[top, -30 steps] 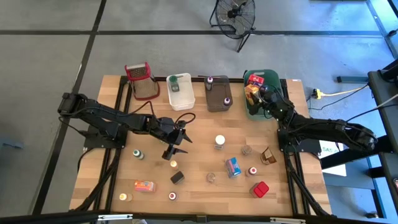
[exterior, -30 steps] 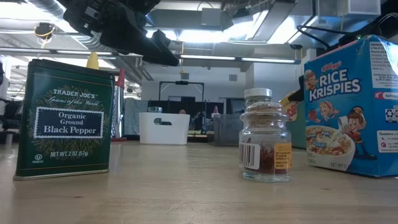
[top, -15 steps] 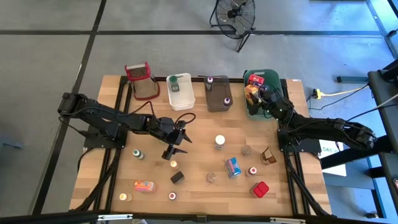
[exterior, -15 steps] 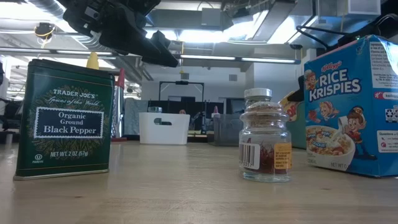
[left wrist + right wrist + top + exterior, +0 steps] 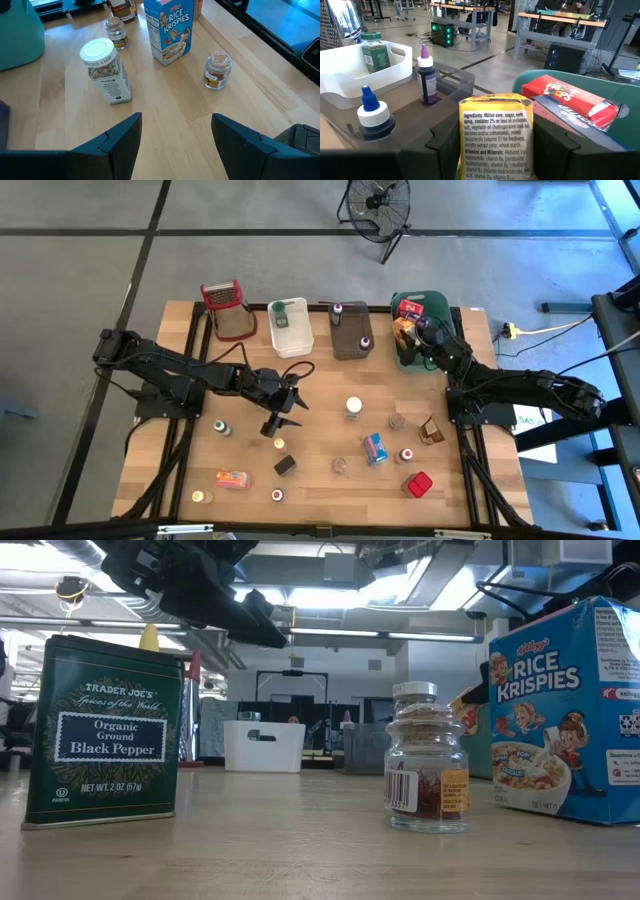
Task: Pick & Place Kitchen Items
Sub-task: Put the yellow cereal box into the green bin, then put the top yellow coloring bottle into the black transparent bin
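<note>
R gripper: grasping yellow box over green tub. L gripper: released, empty, above desk nr white-cap jar.

Grey concrete floor crossed by dark lines, with a black fan standing beyond the wooden table; workbenches stand in the room, under strip lights and ducts on the ceiling
</note>
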### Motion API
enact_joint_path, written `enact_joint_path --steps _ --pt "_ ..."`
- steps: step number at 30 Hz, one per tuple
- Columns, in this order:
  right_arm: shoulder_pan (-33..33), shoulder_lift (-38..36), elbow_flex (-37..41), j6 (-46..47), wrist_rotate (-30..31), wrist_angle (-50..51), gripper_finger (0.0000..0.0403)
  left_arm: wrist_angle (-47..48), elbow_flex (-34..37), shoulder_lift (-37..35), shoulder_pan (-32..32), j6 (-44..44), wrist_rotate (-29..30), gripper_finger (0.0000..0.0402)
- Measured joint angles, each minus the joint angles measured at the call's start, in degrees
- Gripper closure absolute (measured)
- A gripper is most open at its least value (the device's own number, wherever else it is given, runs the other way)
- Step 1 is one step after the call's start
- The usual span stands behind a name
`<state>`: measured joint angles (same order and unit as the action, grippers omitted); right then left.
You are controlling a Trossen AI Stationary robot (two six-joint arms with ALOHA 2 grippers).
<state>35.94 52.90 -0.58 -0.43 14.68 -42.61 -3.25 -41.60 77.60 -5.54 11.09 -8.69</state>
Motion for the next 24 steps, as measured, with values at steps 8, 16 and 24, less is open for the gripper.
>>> enact_joint_path --steps 8,16,24 --pt "0.0 0.02 0.02 0.05 -0.57 0.09 0.018 0.05 0.0 0.0 -0.14 -1.86 -0.3 0.0167" --pt "0.0 0.04 0.07 2.59 2.09 0.15 0.0127 0.23 0.0 0.02 -0.16 -1.94 -5.11 0.0168" --pt "0.0 0.09 0.16 2.03 2.21 -1.38 0.0123 0.24 0.0 0.02 -0.16 -1.83 -5.11 0.0169"
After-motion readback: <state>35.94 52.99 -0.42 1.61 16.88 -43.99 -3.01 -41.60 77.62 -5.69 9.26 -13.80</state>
